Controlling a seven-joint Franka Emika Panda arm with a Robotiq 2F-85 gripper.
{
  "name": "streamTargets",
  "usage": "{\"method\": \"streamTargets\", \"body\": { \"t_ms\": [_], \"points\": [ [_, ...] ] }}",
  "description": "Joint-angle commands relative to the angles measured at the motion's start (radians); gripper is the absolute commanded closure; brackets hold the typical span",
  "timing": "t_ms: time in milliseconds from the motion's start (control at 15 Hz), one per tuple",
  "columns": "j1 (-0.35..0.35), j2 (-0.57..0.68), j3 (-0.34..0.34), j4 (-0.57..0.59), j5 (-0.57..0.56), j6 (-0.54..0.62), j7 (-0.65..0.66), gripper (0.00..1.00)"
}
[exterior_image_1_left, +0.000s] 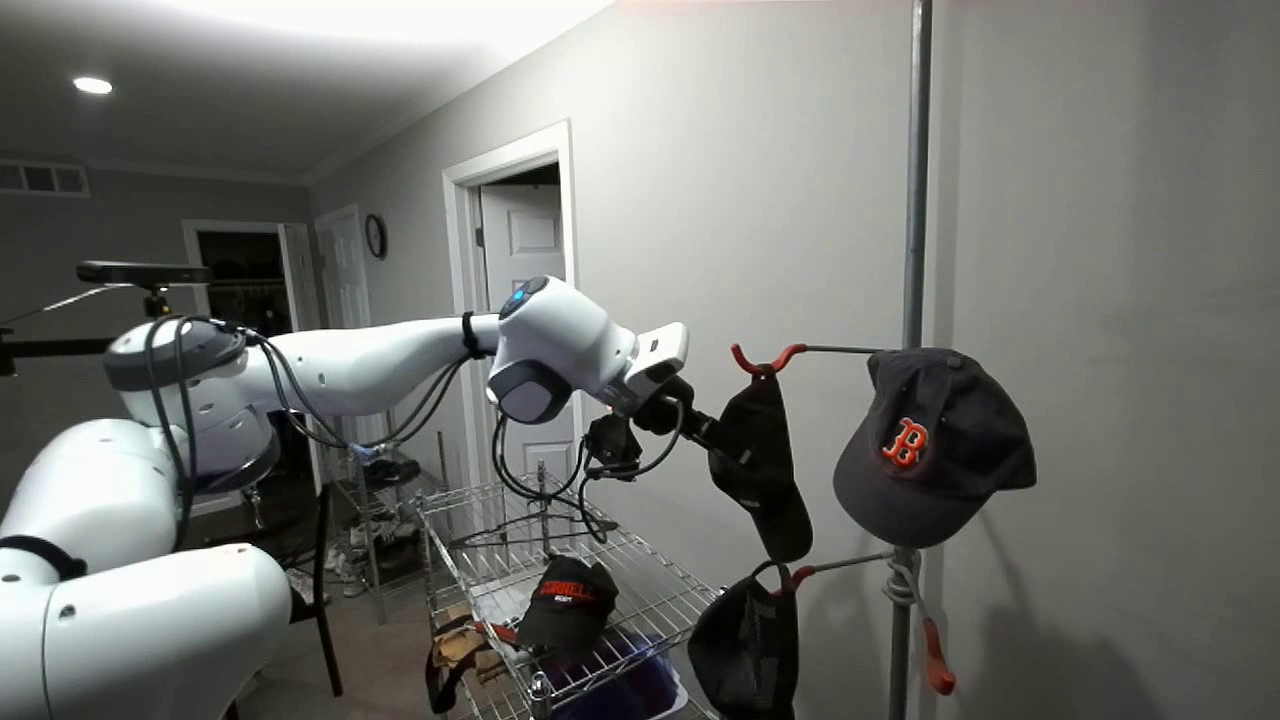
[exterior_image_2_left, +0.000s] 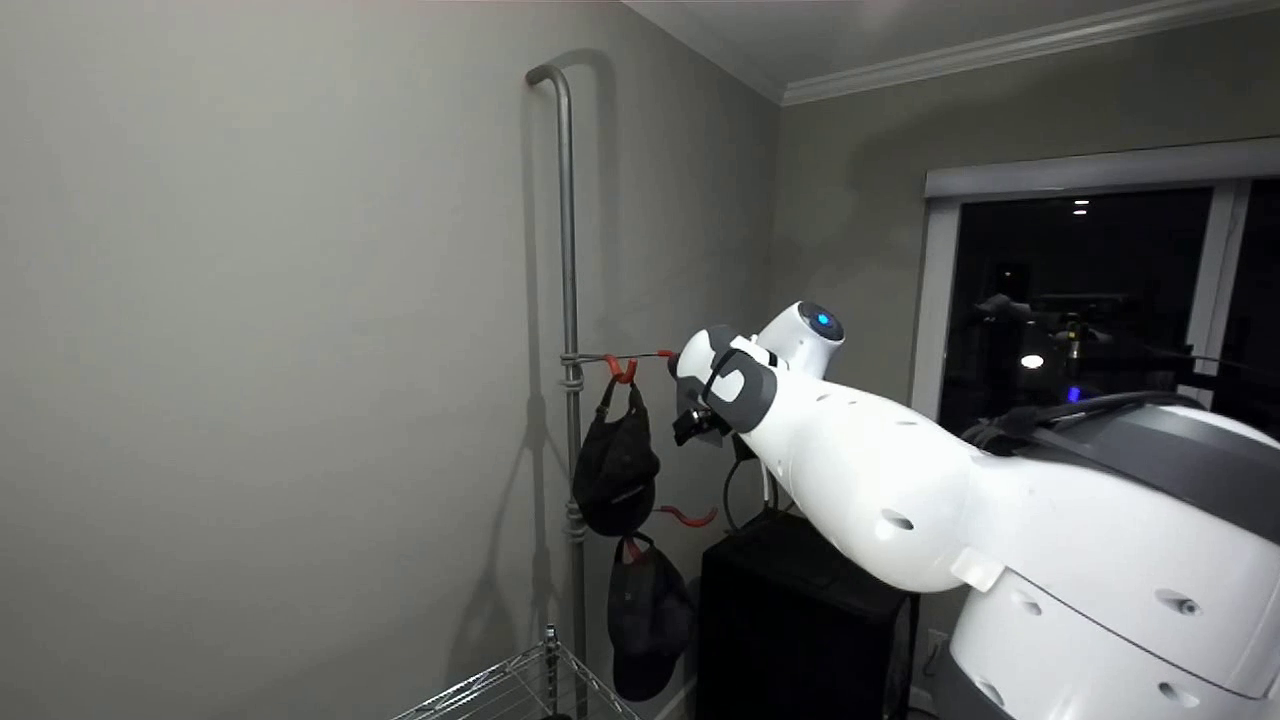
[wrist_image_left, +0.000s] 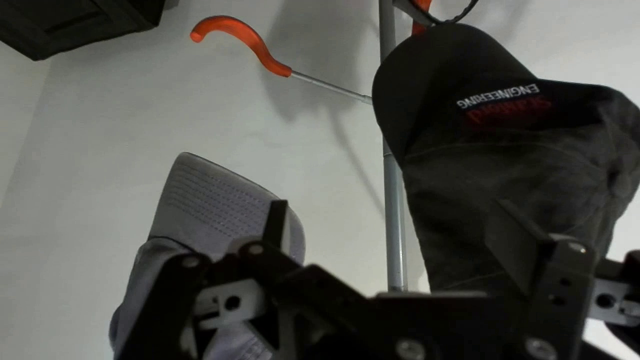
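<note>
Grey wall (wrist_image_left: 125, 100) behind, gripper (wrist_image_left: 396, 232) spread wide, nothing pinched, black ENGINEERING cap (wrist_image_left: 475, 165) hanging at right of wrist frame, one finger (wrist_image_left: 511, 245) across it, contact unclear, so best move slow and straight, avoiding snags.

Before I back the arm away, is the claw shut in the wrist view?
No: the claw stands open, with the metal pole and pale wall showing between its two fingers.

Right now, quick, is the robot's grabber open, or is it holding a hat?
Gripper: open, its fingers wide apart, holding nothing; a dark cap shows beyond one of them.
</note>
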Motion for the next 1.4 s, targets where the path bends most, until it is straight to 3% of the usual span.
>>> {"method": "streamTargets", "body": {
  "t_ms": [0, 267, 733, 800, 867, 1333],
  "points": [
    [0.068, -0.020, 0.027, -0.015, 0.060, 0.085, -0.020, 0.00],
    [0.104, -0.013, 0.086, 0.014, 0.183, 0.179, -0.033, 0.00],
    [0.056, -0.004, 0.153, 0.111, 0.389, 0.223, -0.104, 0.00],
    [0.045, -0.001, 0.156, 0.122, 0.414, 0.217, -0.120, 0.25],
    [0.036, 0.000, 0.160, 0.131, 0.428, 0.211, -0.131, 0.26],
    [-0.014, 0.001, 0.182, 0.172, 0.474, 0.212, -0.164, 0.73]
  ]
}}
